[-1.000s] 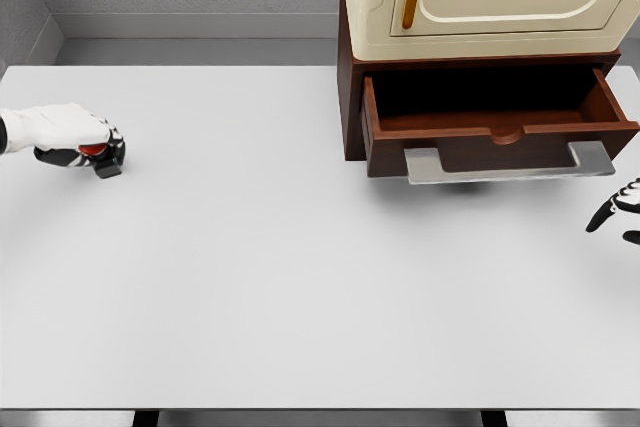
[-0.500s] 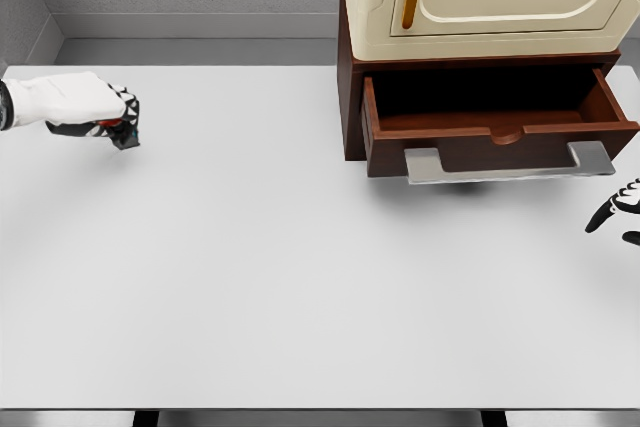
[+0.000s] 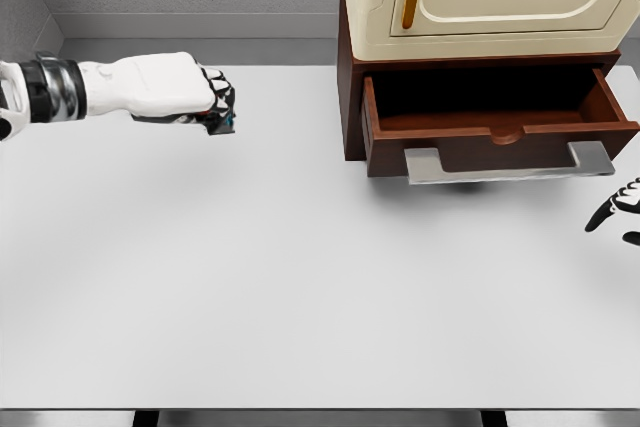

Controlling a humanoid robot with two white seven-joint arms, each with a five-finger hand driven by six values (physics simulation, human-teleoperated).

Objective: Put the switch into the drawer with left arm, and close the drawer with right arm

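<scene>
Left robot hand is curled tight around the switch, which shows only as a dark bit peeping out under the fingertips, carried above the desk and well to the left of the open drawer. This looks like the carrying step: next the hand must travel right, over the drawer's front edge, and release inside. Right robot hand waits at the right edge, fingers loosely spread, below the drawer handle.

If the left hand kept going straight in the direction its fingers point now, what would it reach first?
The left hand, gripping the switch, points right across the table. It would likely meet the dark brown left side of the cabinet first, just short of the open drawer; height is hard to judge.
</scene>
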